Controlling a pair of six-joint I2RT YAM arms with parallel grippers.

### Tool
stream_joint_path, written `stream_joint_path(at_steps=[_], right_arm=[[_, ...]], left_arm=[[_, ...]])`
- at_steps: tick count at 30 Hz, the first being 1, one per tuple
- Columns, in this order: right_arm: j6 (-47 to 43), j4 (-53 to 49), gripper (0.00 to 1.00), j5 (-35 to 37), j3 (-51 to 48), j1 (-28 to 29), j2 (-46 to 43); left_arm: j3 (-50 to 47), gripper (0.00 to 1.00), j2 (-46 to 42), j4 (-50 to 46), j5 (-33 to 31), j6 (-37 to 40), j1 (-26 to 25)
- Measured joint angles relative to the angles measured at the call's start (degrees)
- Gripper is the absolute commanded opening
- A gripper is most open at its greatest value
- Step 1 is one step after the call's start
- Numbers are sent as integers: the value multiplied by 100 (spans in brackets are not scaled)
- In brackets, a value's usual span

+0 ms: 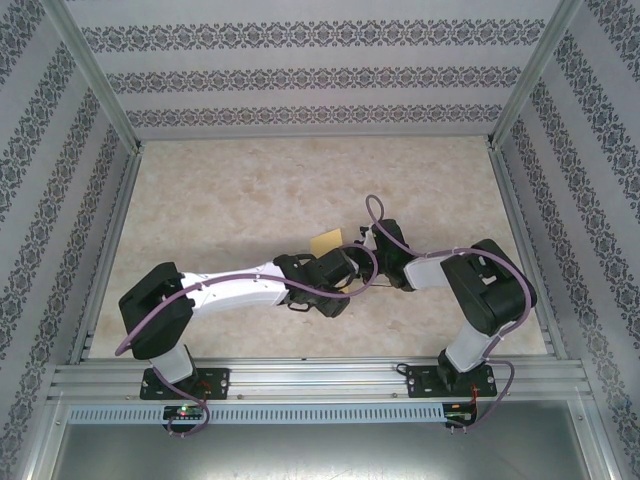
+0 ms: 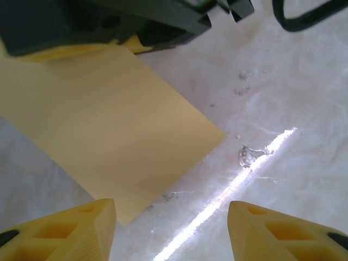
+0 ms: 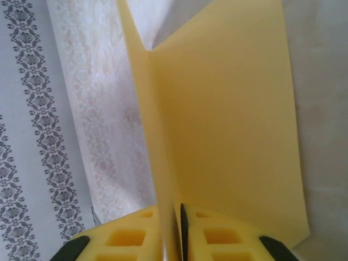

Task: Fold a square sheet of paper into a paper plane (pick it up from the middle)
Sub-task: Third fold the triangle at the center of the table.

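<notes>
Right wrist — right gripper (image 3: 169,211) jaws pinched on the yellow sheet (image 3: 228,125); left gripper (image 2: 169,209) jaws well apart.

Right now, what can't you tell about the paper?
Right wrist view: the right gripper covers the pinched edge of the square sheet of paper; the frame cuts off its top.
Left wrist view: that gripper hides the sheet's far corner.
Top view: sheet partly under that gripper; creases too small.

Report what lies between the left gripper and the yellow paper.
Nothing but bare table separates the left gripper from the yellow paper, per the left wrist view.
</notes>
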Motion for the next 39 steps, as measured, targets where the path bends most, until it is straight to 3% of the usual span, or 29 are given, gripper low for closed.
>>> stream_joint_path(at_steps=[7,18,21,28,33,39], right_arm=[[7,0,4,42,-7,2,98],[656,520,5,1132,-483,511,-20],[859,682,8,1408,-627,616,-83],[890,529,27,1593,-579,643,-168],[573,111,32,1497,-321,588,-223],[116,-323,30,1150,-105,339,-223]], left_arm=[[-275,59,-348,85,-404,-96,20],[-1019,64,-1427,601,-796,-555,363],[-1128,63,-1545,675,-820,-647,507],[-1200,61,-1596,730,-892,-721,542],[-1200,61,-1624,758,-946,-719,542],[-1200,62,-1624,776,-933,-715,542]])
